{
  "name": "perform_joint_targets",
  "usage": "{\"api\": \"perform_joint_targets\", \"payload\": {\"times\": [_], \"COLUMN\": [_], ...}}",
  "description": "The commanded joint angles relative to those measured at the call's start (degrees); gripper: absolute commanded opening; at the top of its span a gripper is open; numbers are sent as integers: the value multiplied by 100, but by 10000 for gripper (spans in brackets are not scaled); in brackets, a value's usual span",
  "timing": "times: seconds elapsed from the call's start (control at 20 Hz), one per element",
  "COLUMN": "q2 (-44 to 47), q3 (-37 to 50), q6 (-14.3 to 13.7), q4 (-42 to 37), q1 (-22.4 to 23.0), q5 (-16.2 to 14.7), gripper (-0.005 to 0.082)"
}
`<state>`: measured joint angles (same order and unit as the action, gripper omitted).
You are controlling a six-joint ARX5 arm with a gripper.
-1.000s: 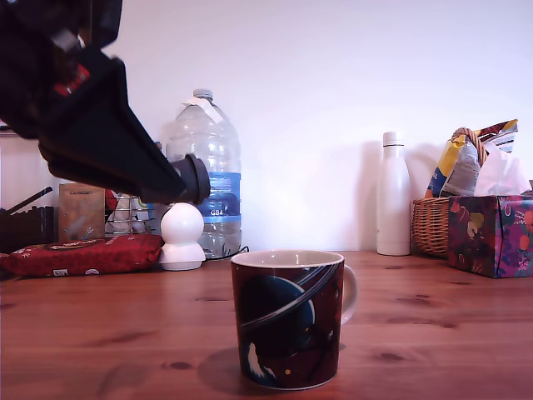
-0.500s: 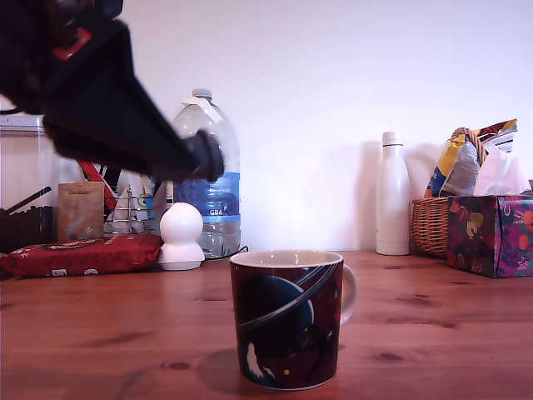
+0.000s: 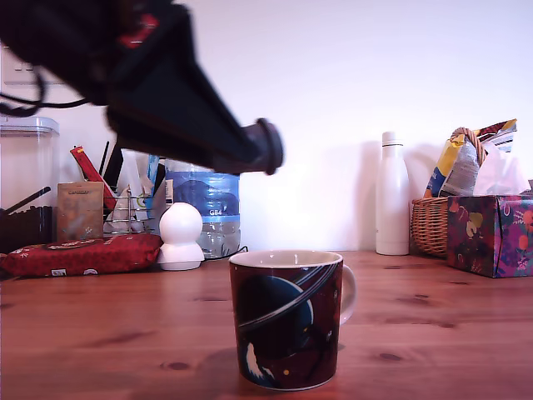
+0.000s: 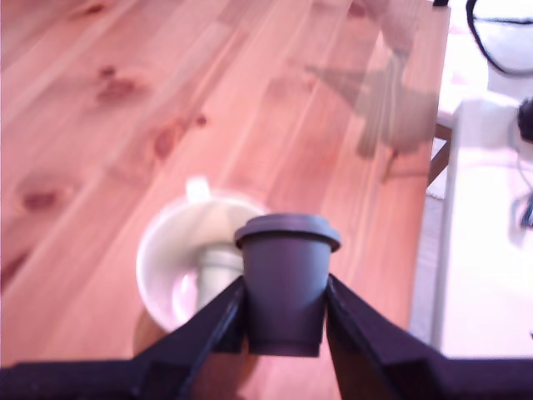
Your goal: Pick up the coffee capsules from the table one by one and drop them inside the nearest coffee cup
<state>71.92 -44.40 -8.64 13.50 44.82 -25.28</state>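
counter [image 3: 433, 333]: wood, showing grain and dark knots, giving off a soft sheen | cup [image 3: 287, 321]: glossy ceramic, reflecting light | capsule [image 4: 287, 283]: matt grey, looking like smooth plastic | end effector [image 4: 287, 321]: matt black fingers | basket [image 3: 429, 225]: woven wicker | bottle [image 3: 392, 196]: smooth white, looking matt

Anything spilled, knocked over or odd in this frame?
Nothing stands out. The mug stands upright on the table, a pale capsule already inside it. The gripper holds the dark grey capsule above and to one side of it.
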Motion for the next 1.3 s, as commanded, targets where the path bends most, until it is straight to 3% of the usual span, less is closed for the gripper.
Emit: {"api": "perform_joint_targets", "payload": {"times": [0.0, 0.3, 0.65, 1.25], "q2": [317, 1360, 2083, 2107], "q3": [-323, -1410, -1744, -1744], "q6": [-20, -197, -234, -229], "q4": [114, 1088, 1670, 1648], "q1": [125, 433, 457, 452], "q5": [55, 686, 1416, 1462], "gripper": [125, 125, 125, 127]}}
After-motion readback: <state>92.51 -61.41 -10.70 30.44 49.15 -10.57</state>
